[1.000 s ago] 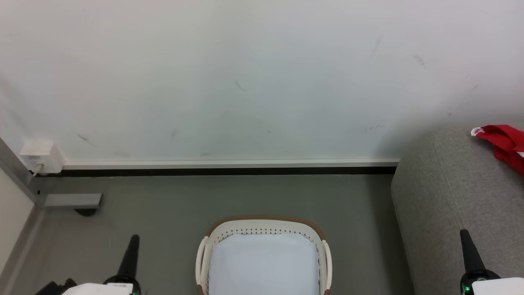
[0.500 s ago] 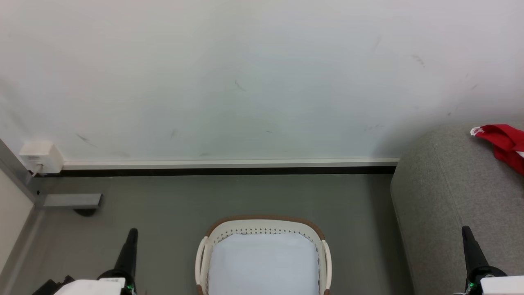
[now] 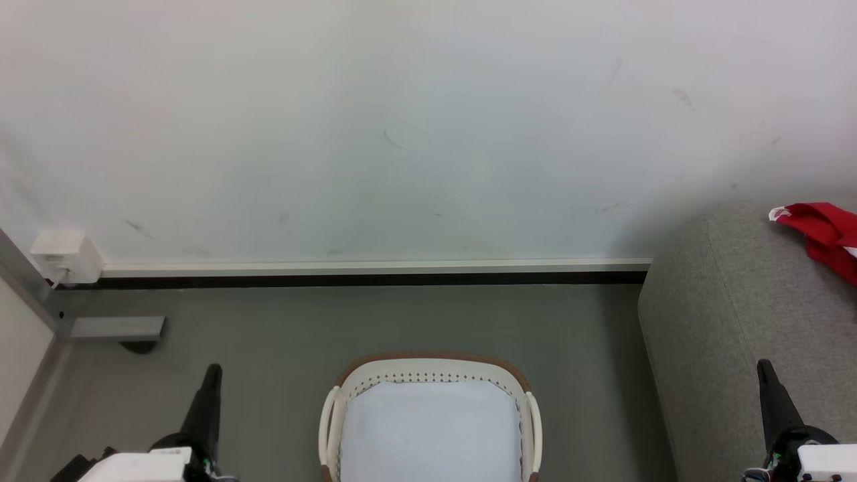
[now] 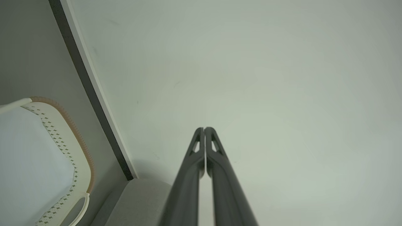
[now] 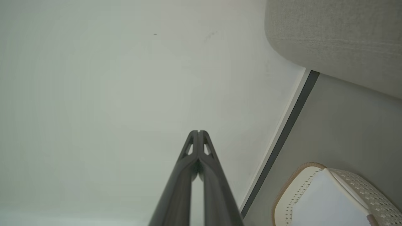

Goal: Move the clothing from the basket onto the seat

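The cream-white basket (image 3: 432,367) with a brown rim stands on the floor at the bottom middle of the head view, holding just a flat white liner (image 3: 430,428). Red clothing (image 3: 827,234) with white trim lies on the grey seat (image 3: 723,321) at the right edge. My left gripper (image 3: 213,369) is shut to the left of the basket, holding nothing. My right gripper (image 3: 764,365) is shut in front of the seat, also with nothing in it. The left wrist view has my left gripper (image 4: 204,129) pointing at the wall beside the basket (image 4: 78,138). In the right wrist view, my right gripper (image 5: 198,131) has its fingers pressed together.
A white wall (image 3: 402,134) with a dark skirting strip (image 3: 375,280) runs behind the basket. A white socket box (image 3: 65,256) sits low on the wall at the left, beside a grey metal foot (image 3: 119,328). Grey floor (image 3: 402,321) lies between basket and wall.
Both grippers have risen a little in the head view, the left one drifting slightly left and the right one slightly right. Basket, clothing and seat stay put.
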Robot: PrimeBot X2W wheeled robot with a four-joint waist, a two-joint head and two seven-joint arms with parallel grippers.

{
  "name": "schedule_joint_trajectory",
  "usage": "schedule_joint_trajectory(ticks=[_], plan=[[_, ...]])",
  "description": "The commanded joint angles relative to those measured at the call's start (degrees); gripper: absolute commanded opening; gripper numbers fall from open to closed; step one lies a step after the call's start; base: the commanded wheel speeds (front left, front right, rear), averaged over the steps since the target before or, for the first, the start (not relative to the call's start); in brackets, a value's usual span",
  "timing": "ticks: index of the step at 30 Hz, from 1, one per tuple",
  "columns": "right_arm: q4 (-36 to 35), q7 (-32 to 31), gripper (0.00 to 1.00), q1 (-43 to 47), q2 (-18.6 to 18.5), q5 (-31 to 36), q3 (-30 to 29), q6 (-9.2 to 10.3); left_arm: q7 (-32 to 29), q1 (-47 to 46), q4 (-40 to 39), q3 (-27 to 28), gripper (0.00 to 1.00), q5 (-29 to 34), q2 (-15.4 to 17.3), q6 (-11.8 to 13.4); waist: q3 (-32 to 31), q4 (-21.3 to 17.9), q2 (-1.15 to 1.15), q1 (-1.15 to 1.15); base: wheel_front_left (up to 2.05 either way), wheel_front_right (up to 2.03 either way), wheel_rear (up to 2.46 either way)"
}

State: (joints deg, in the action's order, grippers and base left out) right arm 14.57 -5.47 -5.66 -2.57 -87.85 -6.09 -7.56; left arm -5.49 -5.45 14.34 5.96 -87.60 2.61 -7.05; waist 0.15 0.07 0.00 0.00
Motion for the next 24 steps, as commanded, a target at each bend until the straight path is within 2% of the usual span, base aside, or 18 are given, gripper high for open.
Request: schedule_joint_trajectory(ticks=[1, 11, 24], plan=[[-0.46, -0.37, 0.0, -0.47, -0.51, -1.45, -0.3, 0.13, -0.32, -0.68, -0.3, 0.37, 0.0, -1.67, 0.44, -0.38, 0.0, -0.01, 0.0, 0.0, 0.0, 0.0, 0.0], [-0.75, -1.27, 0.0, -0.92, -0.53, -4.84, -0.6, 0.14, -1.3, -1.07, -0.37, 0.73, 0.0, -5.29, 0.46, -0.66, 0.03, -0.07, 0.0, 0.0, 0.0, 0.0, 0.0], [-0.71, -1.24, 0.0, -0.89, -0.51, -4.61, -0.57, 0.13, -1.27, -1.04, -0.37, 0.71, 0.0, -5.18, 0.45, -0.61, 0.03, -0.07, 0.0, 0.0, 0.0, 0.0, 0.0]])
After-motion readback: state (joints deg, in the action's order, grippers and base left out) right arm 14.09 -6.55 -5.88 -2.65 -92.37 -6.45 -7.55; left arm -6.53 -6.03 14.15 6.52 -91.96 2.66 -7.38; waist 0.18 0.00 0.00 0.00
